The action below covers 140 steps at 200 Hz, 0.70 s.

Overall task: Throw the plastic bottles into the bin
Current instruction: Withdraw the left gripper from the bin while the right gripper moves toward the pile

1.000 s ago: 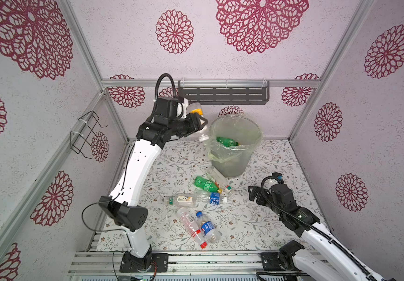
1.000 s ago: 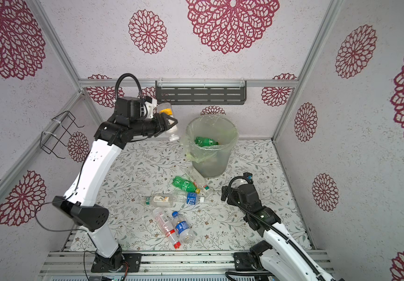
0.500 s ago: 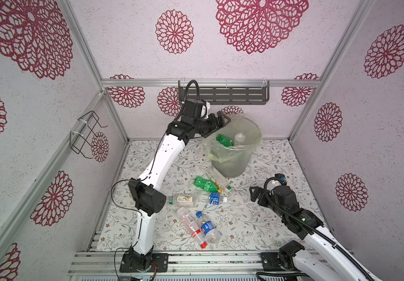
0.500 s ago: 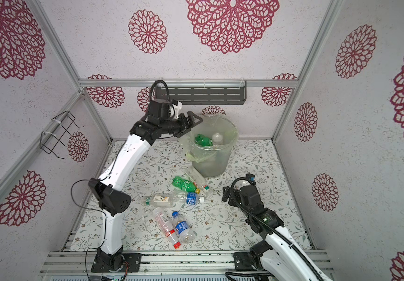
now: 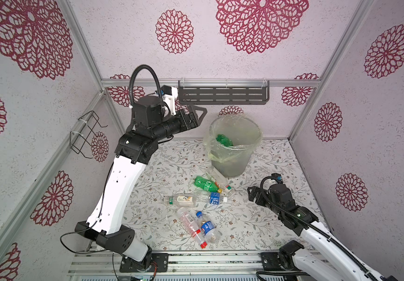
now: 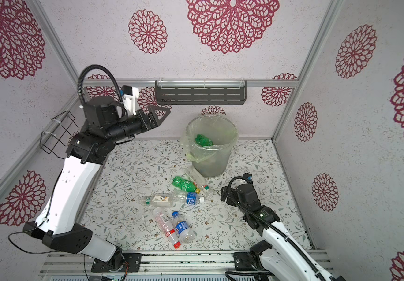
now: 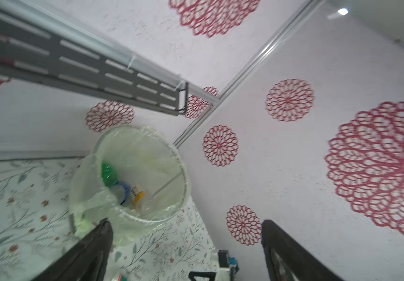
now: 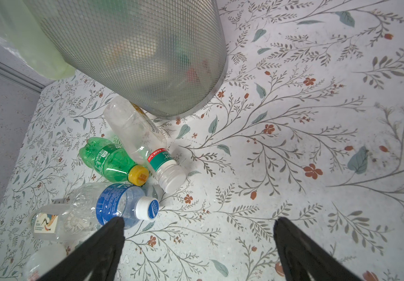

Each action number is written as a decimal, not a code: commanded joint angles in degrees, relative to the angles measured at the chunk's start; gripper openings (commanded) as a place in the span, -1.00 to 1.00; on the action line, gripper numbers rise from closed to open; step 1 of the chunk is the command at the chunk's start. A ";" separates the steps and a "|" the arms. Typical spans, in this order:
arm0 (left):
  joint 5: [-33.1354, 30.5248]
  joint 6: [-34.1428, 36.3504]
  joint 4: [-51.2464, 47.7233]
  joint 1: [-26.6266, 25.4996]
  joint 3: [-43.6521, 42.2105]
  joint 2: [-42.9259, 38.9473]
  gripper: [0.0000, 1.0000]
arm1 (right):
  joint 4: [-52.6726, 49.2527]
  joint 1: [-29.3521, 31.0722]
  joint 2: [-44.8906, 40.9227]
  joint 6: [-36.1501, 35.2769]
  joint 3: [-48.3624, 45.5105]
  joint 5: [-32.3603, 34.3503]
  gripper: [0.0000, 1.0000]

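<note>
Both spread and empty — left gripper [image 5: 196,115] is hanging at the bin's [image 5: 235,165] ten o'clock; right gripper [image 8: 198,221] should be straddling the blue-labelled bottle [image 8: 115,204] midbody.

Bright, even light is filling both top views, casting only faint shadows at the foot of the bin [image 5: 235,163]. Around the bin the left wrist view is smearing with motion blur, while the right wrist view is rendering its mesh crisply.

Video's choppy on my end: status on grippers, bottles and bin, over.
Left gripper open, empty, raised beside bin. Right gripper open, low by the bottles. Six bottles on floor, several in bin. Nothing blocking.
</note>
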 commanded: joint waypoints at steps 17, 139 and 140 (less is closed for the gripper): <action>-3.74 0.29 -1.86 4.12 -11.00 -4.42 0.95 | 1.89 -0.21 0.66 1.30 0.13 -0.87 0.98; -6.96 0.48 -0.98 10.97 -33.27 -11.75 0.95 | 7.92 0.62 5.15 3.70 -1.91 -4.95 0.98; -6.96 0.51 -0.94 11.02 -33.41 -11.78 0.95 | 8.00 0.64 5.15 3.77 -1.97 -5.00 0.98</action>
